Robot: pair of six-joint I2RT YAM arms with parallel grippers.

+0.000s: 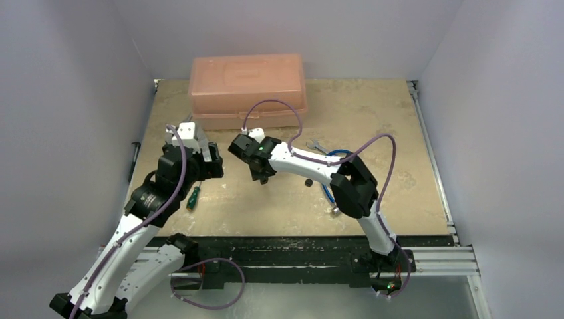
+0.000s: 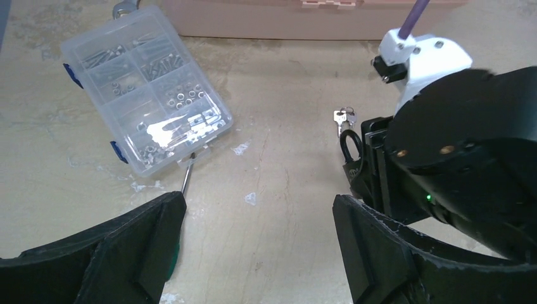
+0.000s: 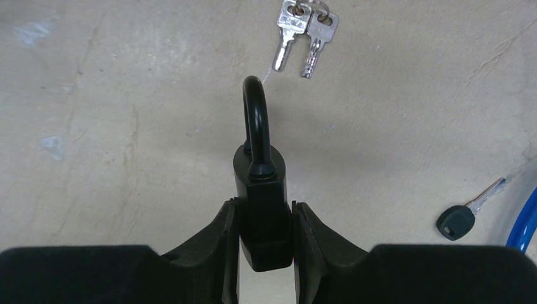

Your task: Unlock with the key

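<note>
Pinched between the right gripper's (image 3: 265,215) fingers is the black padlock (image 3: 261,183), shackle pointing away and apparently latched, with a bunch of silver keys (image 3: 304,31) lying on the table (image 3: 126,126) just beyond it. Off to the right, well apart from the lock, the key (image 3: 457,221) lies flat and untouched. The left gripper (image 2: 258,215) hovers over the tabletop, fingers spread, holding nothing.

bare bench (image 3: 380,158) lies free left of the key (image 3: 456,221), but a blue cable (image 3: 520,220) crowds its right side and the right arm (image 1: 312,165) passes just beside it from above. the right tool (image 3: 264,215), clamping the padlock (image 3: 261,190), stands between the left tool (image 2: 259,202) and the key.
</note>
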